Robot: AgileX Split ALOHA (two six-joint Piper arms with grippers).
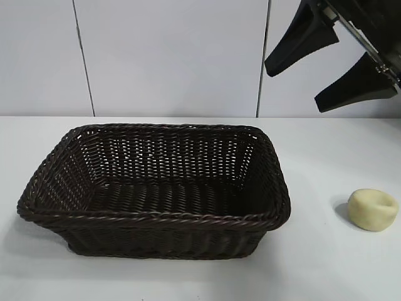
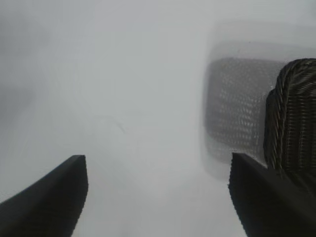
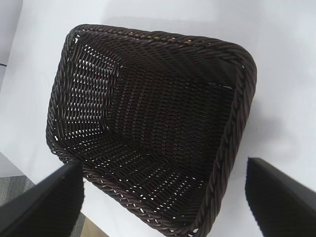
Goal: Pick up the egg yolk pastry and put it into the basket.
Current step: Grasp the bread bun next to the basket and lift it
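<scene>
The egg yolk pastry [image 1: 373,209], a small pale yellow dome with a dented top, lies on the white table to the right of the basket [image 1: 156,219]. That dark brown wicker basket sits mid-table with nothing inside it. My right gripper [image 1: 293,83] hangs open high at the upper right, above and behind the pastry and well clear of it. Its wrist view looks down into the basket [image 3: 237,113] between its open fingertips [image 3: 163,185]. My left gripper [image 2: 158,190] is open over bare table, with a corner of the basket [image 2: 296,113] beside it. The exterior view does not show the left arm.
White table [image 1: 338,269] spreads around the basket, with bare surface between the basket and the pastry. A pale panelled wall [image 1: 169,56] stands behind. The table's edge and floor [image 3: 94,228] show in the right wrist view.
</scene>
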